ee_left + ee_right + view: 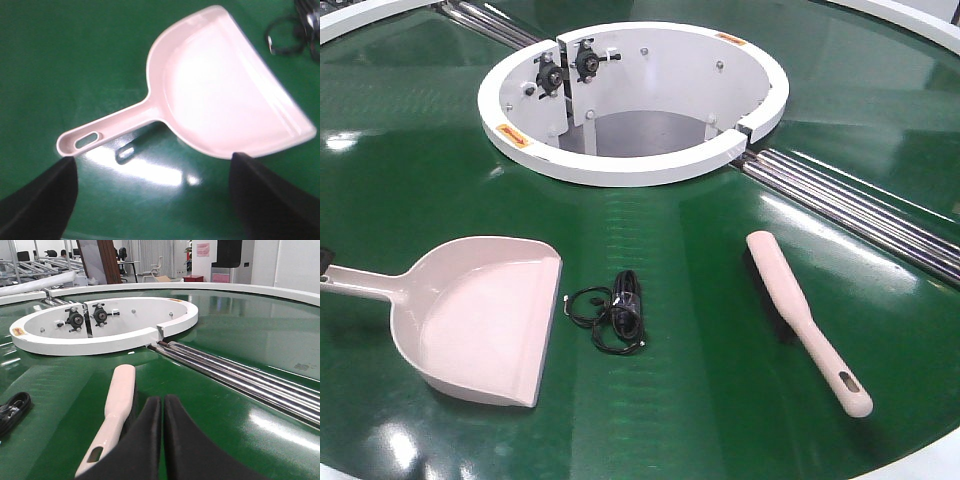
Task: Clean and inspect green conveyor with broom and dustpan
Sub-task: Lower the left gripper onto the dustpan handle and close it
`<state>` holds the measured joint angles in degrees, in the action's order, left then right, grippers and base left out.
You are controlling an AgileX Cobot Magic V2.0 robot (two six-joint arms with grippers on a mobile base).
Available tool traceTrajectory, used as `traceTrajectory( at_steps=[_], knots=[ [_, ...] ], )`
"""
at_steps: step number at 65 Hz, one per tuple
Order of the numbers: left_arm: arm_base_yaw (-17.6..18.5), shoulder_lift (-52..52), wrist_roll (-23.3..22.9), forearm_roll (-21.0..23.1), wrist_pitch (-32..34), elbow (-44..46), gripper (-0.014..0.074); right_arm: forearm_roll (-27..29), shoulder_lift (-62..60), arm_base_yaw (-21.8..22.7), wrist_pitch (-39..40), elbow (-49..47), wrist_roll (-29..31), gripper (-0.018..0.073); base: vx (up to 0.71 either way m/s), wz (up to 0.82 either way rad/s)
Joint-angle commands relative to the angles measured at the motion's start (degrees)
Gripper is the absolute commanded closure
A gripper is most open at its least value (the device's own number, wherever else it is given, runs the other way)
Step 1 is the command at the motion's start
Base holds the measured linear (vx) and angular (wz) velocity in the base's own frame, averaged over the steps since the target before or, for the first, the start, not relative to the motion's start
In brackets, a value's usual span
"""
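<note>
No legible text. Orange stickers (508, 131) on white hub (620, 172) of green conveyor (700, 390) (print too small to read).

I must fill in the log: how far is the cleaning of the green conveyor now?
Nothing looks done yet: the broom and the dustpan lie ungrasped on the green conveyor, with a coiled black cable between them. In hand: the left gripper hangs open by the dustpan handle; the right gripper is shut beside the broom handle, holding nothing. Left: grasping both tools, sweeping, inspecting.
</note>
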<state>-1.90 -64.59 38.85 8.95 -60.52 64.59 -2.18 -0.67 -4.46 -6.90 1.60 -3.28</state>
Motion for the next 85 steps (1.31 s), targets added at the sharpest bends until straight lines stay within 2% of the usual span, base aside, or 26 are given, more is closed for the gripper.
traceTrajectory(
  at_steps=[1,7,19,23,32,39,47,56,72,85],
  knots=[
    [-0.2,-4.0,9.3,1.4,-2.9,6.5,0.0047,-0.4,-0.7,0.4,4.5,0.2,0.1,0.0568,0.00,0.00],
    [-0.2,-8.4,13.8,1.4,-3.7,9.2,0.0064,-0.4,-0.7,0.4,4.5,0.2,0.1,0.0568,0.00,0.00],
    [0.0,-15.9,18.7,0.4,-2.2,11.3,0.0066,-0.4,-0.7,0.4,4.5,0.2,0.1,0.0568,0.00,0.00],
    [1.1,-18.0,22.4,-1.4,-2.4,11.7,0.0064,-0.4,-0.7,0.4,4.5,0.2,0.1,0.0568,0.00,0.00],
    [4.5,-21.4,30.4,-10.1,-2.3,11.9,0.0061,-0.4,-0.7,0.4,4.5,0.2,0.1,0.0568,0.00,0.00],
    [6.1,-23.8,30.9,-14.2,-1.0,11.9,0.0050,-0.4,-0.7,0.4,4.5,0.2,0.1,0.0568,0.00,0.00],
    [6.2,-26.2,31.9,-14.0,-1.4,11.9,0.0050,-0.4,-0.7,0.4,4.5,0.2,0.1,0.0568,0.00,0.00],
    [6.2,-28.4,31.9,-15.8,-1.4,11.9,0.0050,-0.4,-0.6,0.4,4.5,0.2,0.1,0.0568,0.00,0.00],
    [6.1,-31.2,32.0,-17.1,6.5,12.0,0.0050,-0.4,-0.6,0.4,4.5,0.2,0.1,0.0568,0.00,0.00],
    [6.1,-34.5,36.0,-17.2,4.9,11.9,0.0051,-0.4,-0.6,0.4,4.5,0.2,0.1,0.0568,0.00,0.00]
  ],
)
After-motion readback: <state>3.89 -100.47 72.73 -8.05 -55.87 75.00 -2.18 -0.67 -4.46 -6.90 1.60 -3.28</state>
